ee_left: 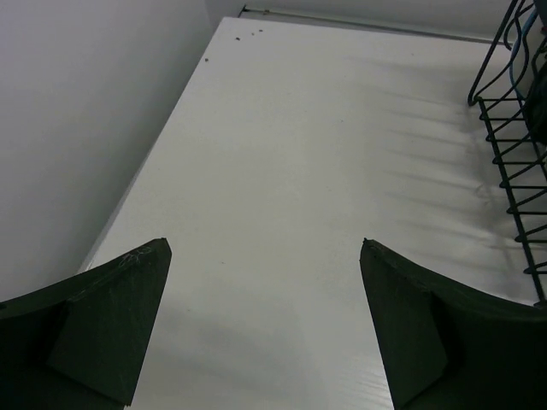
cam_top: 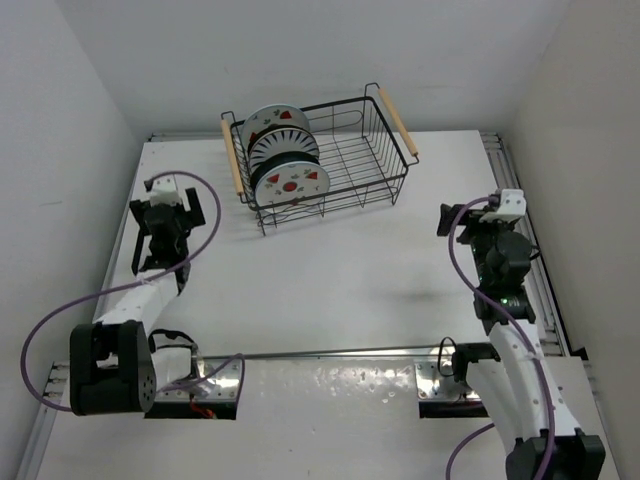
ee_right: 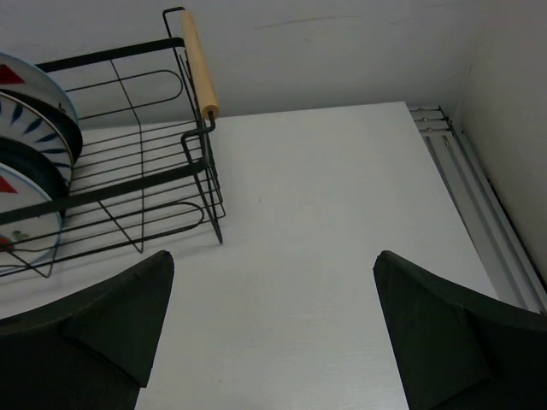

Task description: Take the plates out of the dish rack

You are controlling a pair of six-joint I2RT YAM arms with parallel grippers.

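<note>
The black wire dish rack (cam_top: 355, 150) with two wooden handles stands at the back middle of the table. Several plates (cam_top: 285, 155) stand on edge in its left half, white with red fruit motifs and black radial stripes. The rack's right end (ee_right: 184, 162) and the plates' edges (ee_right: 30, 162) show in the right wrist view; its left wall (ee_left: 513, 162) shows in the left wrist view. My left gripper (cam_top: 170, 205) is open and empty, left of the rack over bare table (ee_left: 265, 248). My right gripper (cam_top: 480, 215) is open and empty, right of the rack (ee_right: 273, 256).
White walls close in the table on the left, back and right. A metal rail (ee_right: 483, 205) runs along the table's right edge. A metal bar (cam_top: 330, 352) crosses near the arm bases. Purple cables loop from both arms.
</note>
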